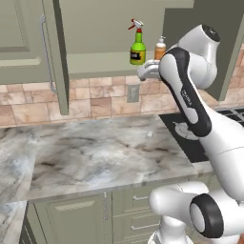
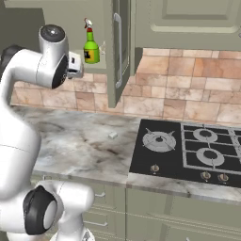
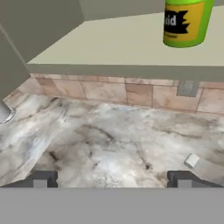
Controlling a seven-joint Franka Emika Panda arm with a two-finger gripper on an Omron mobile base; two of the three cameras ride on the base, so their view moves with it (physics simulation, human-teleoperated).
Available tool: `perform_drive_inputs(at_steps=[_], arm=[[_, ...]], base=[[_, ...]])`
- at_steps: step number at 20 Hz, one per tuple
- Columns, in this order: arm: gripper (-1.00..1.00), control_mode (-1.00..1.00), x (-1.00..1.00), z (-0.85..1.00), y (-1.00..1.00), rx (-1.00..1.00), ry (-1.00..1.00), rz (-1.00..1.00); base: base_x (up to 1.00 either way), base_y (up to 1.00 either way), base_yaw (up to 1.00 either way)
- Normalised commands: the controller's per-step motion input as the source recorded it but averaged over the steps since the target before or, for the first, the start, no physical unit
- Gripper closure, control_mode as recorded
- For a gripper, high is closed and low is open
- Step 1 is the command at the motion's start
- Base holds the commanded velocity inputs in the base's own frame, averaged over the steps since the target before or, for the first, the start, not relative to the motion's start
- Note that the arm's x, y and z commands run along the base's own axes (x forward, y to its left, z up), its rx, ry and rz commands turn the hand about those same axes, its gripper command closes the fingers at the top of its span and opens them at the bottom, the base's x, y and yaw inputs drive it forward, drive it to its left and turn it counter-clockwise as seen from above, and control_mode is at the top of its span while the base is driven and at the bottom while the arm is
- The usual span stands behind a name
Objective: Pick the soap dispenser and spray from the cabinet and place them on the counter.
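While the cabinet (image 1: pixel 95 28) stands open, nothing has moved to the counter (image 1: pixel 95 157) below it: spray (image 1: pixel 137 45) and soap dispenser (image 1: pixel 160 47) both stand on the cabinet shelf. Below that shelf's front edge, the gripper (image 3: pixel 112 179) is spread wide, empty; both picks seem left.

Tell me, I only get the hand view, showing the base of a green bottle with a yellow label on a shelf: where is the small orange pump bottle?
Observer: The small orange soap dispenser with a white pump top stands on the same shelf, right of the green trigger spray in the left base view, a gap between them.
Operator: Is a door in the way?
Observer: No, the olive-green cabinet door with the metal bar handle is swung open.
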Motion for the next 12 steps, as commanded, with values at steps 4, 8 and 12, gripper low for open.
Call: perform_drive_inputs(at_steps=[4, 8, 12], arm=[[-1.0, -1.0, 0.6, 0.31, -0.22, -0.04, 0.0, -0.11], [-1.0, -1.0, 0.6, 0.27, -0.09, -0.03, 0.0, -0.17], [-1.0, -1.0, 0.1, 0.07, 0.0, 0.01, -0.06, -0.05]], base=[[0.0, 0.0, 0.0], [0.0, 0.0, 0.0], [0.0, 0.0, 0.0]])
